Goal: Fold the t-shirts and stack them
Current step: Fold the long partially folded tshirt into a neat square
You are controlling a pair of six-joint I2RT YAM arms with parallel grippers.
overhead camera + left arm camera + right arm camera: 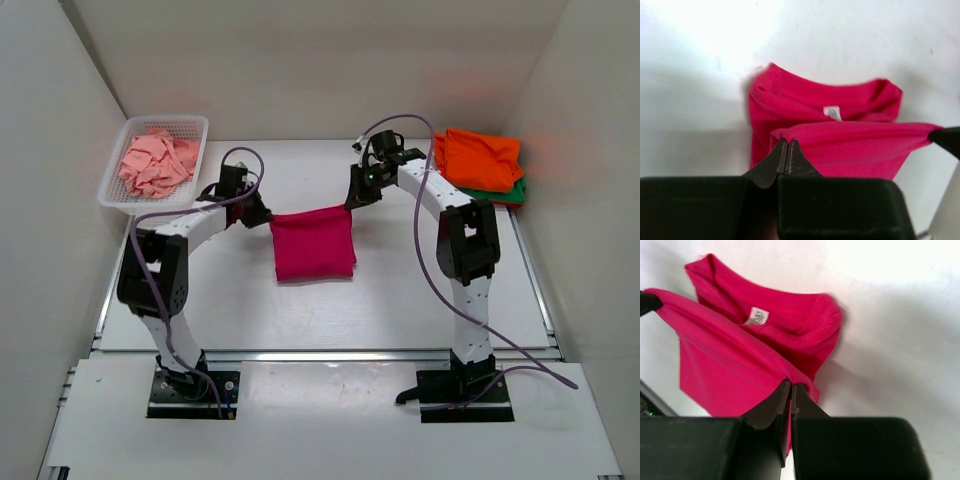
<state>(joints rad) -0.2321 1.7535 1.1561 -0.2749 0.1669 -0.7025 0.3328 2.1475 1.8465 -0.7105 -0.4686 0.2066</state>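
The magenta-pink t-shirt hangs between both grippers above the middle of the table, its lower part resting on the surface. My left gripper is shut on its left top corner. My right gripper is shut on its right top corner. The held edge is stretched taut between them. A white label shows on the collar below; it also shows in the right wrist view. An orange t-shirt lies folded on a green t-shirt at the back right. A pale salmon-pink t-shirt is crumpled in the basket. The red t-shirt is out of view.
The white mesh basket stands at the back left corner beside the left arm. White walls close in the table on three sides. Purple cables loop over both arms.
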